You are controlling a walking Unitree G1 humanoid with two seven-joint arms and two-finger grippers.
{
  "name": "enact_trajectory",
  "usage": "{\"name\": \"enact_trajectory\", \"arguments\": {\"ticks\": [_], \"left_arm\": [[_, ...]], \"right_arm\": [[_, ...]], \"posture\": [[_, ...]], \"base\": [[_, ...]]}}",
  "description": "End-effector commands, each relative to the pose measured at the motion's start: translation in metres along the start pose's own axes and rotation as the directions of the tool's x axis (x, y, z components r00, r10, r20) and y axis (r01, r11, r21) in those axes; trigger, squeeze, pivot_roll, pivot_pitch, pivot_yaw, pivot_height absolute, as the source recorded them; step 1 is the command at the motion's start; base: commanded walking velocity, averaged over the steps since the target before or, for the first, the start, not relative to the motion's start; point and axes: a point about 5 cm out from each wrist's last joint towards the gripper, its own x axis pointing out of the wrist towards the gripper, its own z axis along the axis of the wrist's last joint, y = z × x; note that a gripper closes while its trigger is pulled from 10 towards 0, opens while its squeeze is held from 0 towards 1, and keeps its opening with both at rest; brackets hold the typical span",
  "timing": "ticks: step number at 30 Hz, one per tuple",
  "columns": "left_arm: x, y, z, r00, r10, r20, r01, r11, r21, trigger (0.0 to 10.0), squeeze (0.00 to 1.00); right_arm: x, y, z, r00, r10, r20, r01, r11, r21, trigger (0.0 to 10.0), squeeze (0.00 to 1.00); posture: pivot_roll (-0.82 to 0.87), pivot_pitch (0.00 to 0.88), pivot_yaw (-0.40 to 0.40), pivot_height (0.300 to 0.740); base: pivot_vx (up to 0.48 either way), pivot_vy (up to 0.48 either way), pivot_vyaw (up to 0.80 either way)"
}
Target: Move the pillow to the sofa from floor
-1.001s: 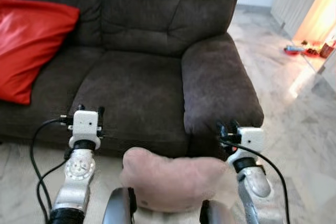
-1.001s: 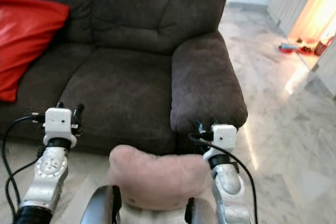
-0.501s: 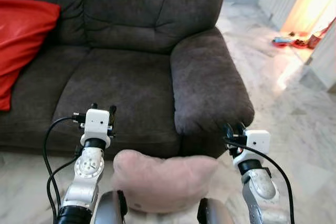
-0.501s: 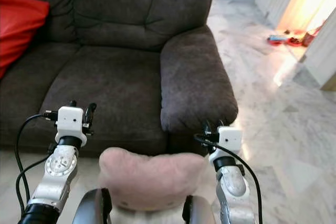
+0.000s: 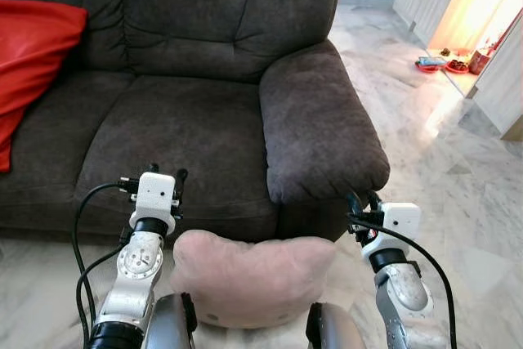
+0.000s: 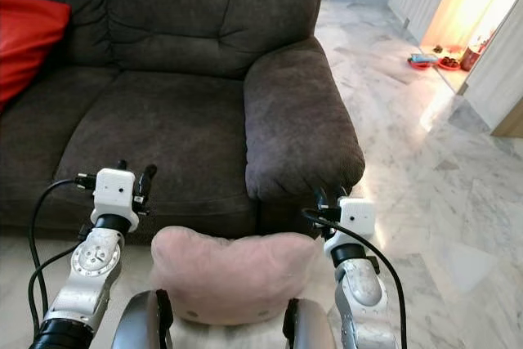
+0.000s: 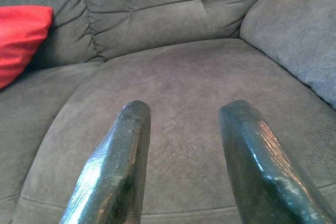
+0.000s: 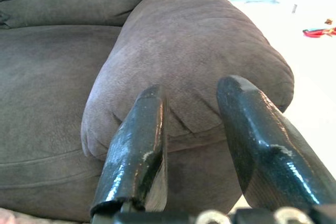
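I'm facing the dark sofa (image 5: 204,120) — pink pillow (image 5: 249,279) low between my arms. Left gripper (image 7: 181,156) and right gripper (image 8: 197,135) both spread, empty.

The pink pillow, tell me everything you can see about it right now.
The pink pillow is pale dusty pink, soft and plush-looking, with a dip in its top edge. It sits low and close to the robot, between the two raised arms, in front of the dark sofa and not yet on its seat. What supports it from beneath cannot be seen.
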Motion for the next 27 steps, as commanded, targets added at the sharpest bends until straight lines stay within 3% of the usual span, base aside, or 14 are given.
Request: {"name": "enact_trajectory", "arguments": {"ticks": [1, 27], "left_arm": [[0.0017, -0.0026, 0.0018, 1.0, -0.012, -0.003, 0.012, 1.0, -0.016, 10.0, 0.0], [0.0058, 0.0061, 0.001, 0.999, 0.021, -0.025, -0.022, 0.998, -0.059, 10.0, 0.0]], "right_arm": [[0.0, -0.0026, 0.0019, 1.0, -0.007, 0.003, 0.007, 1.0, -0.004, 10.0, 0.0], [0.0002, -0.0026, 0.0002, 1.0, 0.003, -0.025, -0.004, 1.0, -0.013, 10.0, 0.0]], "posture": [[0.0, 0.0, -0.074, 0.55], [-0.01, 0.0, -0.077, 0.537]], "base": [[0.0, 0.0, 0.0], [0.0, 0.0, 0.0]]}}
